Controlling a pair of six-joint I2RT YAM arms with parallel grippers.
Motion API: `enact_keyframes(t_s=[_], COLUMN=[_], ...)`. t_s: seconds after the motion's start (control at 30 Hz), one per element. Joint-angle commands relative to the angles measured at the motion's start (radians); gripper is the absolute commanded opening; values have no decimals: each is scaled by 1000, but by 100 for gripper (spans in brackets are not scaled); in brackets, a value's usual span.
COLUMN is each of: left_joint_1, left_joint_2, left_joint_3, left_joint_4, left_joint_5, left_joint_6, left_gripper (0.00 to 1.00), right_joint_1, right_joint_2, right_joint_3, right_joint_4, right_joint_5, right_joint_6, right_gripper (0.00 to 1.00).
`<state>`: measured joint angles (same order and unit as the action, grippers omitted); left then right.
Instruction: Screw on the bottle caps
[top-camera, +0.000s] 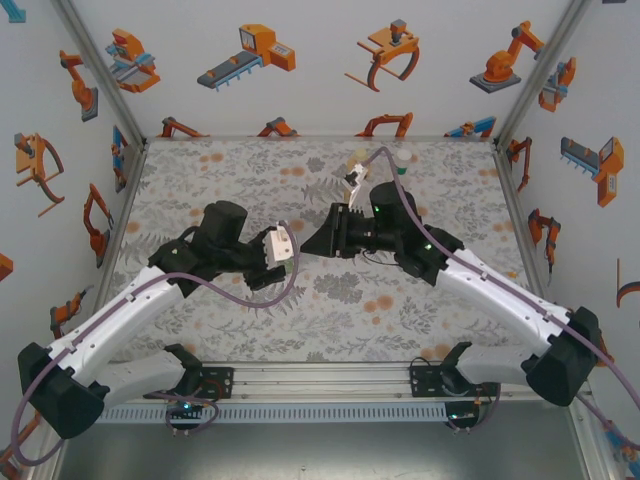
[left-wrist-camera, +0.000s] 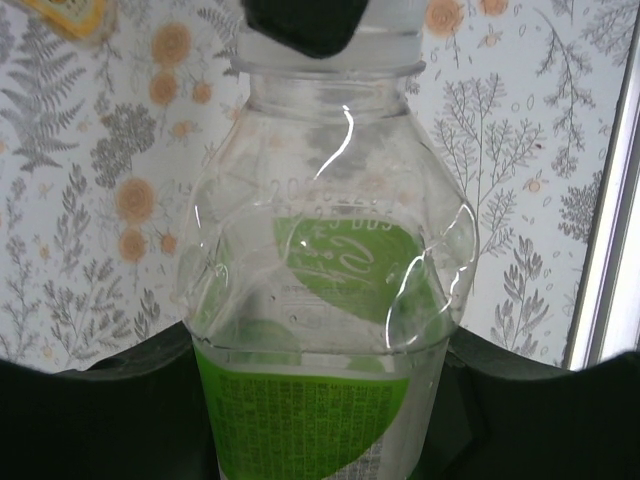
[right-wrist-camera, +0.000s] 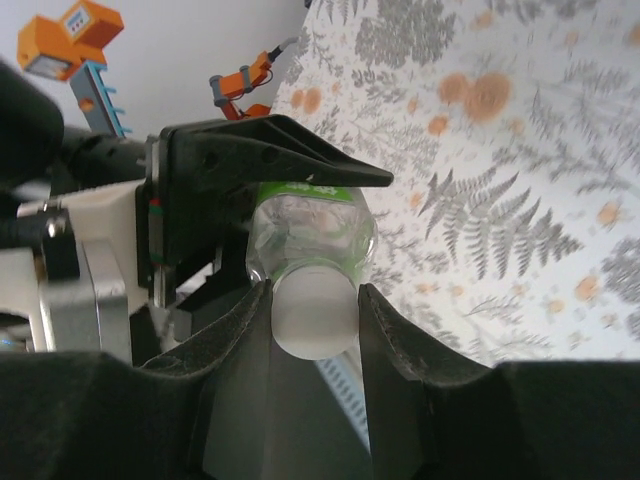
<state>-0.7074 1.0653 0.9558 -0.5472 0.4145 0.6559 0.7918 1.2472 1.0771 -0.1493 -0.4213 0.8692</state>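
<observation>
Where the two arms meet near the middle of the floral worktop (top-camera: 220, 180), the left claw (left-wrist-camera: 320, 395) is clenched around a clear bottle (left-wrist-camera: 320, 250) with a white-green label. The claw's dark fingers are cut off at the bottom corners of the left wrist view. The bottle's neck points toward the right arm, and from above the bottle is almost wholly hidden between the two claws. On the neck sits a white cap (right-wrist-camera: 315, 325), which the right claw (right-wrist-camera: 315, 305) is grasping, one finger pressed to each side. Whether the cap is threaded fully home cannot be told. Farther right, by the worktop's far edge, a yellow bottle (top-camera: 354, 168) and a bottle with a pale top (top-camera: 402, 160) stand just beyond the right arm, small and hard to make out.
</observation>
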Motion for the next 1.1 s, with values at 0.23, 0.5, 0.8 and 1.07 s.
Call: enact_keyframes(t_s=[0.23, 0.5, 0.8, 1.07], left_joint_1=[-19, -18, -19, -19], left_joint_2=[-23, -22, -22, -18], left_joint_3=[14, 10, 13, 17], left_joint_4=[109, 109, 102, 90], left_joint_5=[73, 92, 114, 164], left_joint_6=[-1, 4, 7, 13], left_gripper=[0, 0, 0, 0], right_joint_1=[6, -6, -10, -7], right_joint_2=[0, -74, -167, -173], right_joint_3=[56, 125, 102, 84], right_joint_4=[-106, -192, -105, -138], right_joint_5=[14, 109, -4, -297], right_joint_6=[193, -70, -620, -1296], right_gripper=[0, 49, 56, 56])
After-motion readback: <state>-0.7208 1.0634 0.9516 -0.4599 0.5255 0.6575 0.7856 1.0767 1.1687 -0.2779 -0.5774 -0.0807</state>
